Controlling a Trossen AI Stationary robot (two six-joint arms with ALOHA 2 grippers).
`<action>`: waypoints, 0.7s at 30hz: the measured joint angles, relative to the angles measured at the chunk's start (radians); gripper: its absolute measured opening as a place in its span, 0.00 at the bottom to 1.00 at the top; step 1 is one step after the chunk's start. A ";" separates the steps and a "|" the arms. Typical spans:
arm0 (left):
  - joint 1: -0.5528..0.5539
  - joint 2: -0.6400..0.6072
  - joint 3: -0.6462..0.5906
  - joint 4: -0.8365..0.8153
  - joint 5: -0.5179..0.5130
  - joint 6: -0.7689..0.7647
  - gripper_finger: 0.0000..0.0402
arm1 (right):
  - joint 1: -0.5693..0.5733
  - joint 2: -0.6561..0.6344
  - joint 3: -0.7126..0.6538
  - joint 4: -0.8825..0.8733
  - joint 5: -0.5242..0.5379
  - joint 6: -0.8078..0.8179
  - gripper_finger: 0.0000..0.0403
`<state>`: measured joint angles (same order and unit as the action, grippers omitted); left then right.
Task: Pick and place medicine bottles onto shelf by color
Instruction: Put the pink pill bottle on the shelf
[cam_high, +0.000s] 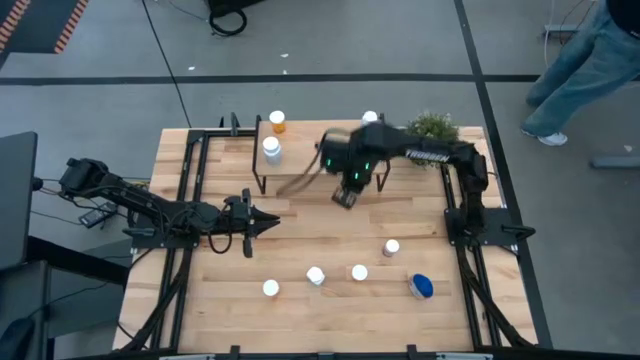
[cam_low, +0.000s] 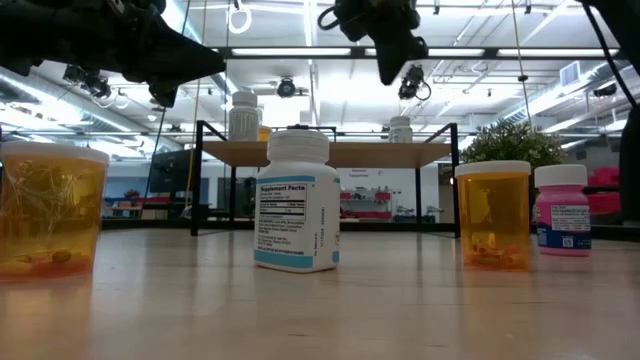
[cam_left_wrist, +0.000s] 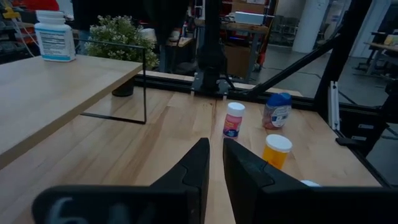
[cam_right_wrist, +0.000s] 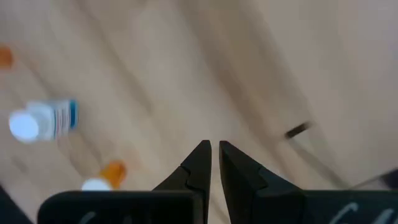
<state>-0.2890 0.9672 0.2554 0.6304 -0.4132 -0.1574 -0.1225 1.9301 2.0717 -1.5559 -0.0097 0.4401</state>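
Note:
The shelf (cam_high: 310, 145) stands at the table's far middle. It carries an orange bottle (cam_high: 277, 121) and two white bottles (cam_high: 271, 149) (cam_high: 370, 118). On the tabletop near the near edge stand a pink bottle (cam_high: 391, 247), three white-capped bottles (cam_high: 359, 272) (cam_high: 316, 275) (cam_high: 270, 288) and a blue-topped one (cam_high: 421, 286). My left gripper (cam_high: 270, 222) is shut and empty, left of centre, pointing right. My right gripper (cam_high: 345, 197) is shut and empty, hovering over the shelf's near edge.
A potted plant (cam_high: 432, 125) sits at the shelf's far right end. Black frame rails (cam_high: 190, 190) run along the table's left and right sides. A person's legs (cam_high: 580, 70) show on the floor beyond the far right corner. Bare tabletop lies between the shelf and the row of bottles.

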 joint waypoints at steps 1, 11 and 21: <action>-0.004 0.000 0.000 -0.001 0.004 -0.002 0.13 | 0.024 0.000 -0.025 0.008 0.000 0.014 0.10; -0.036 0.000 0.000 -0.015 0.009 -0.017 0.14 | 0.222 0.000 -0.224 0.144 -0.020 0.126 0.10; -0.081 0.000 0.000 -0.054 0.008 -0.044 0.14 | 0.277 -0.107 -0.505 0.169 -0.032 0.182 0.10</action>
<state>-0.3703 0.9673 0.2554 0.5768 -0.4053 -0.2018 0.1548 1.8226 1.5662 -1.3865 -0.0421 0.6224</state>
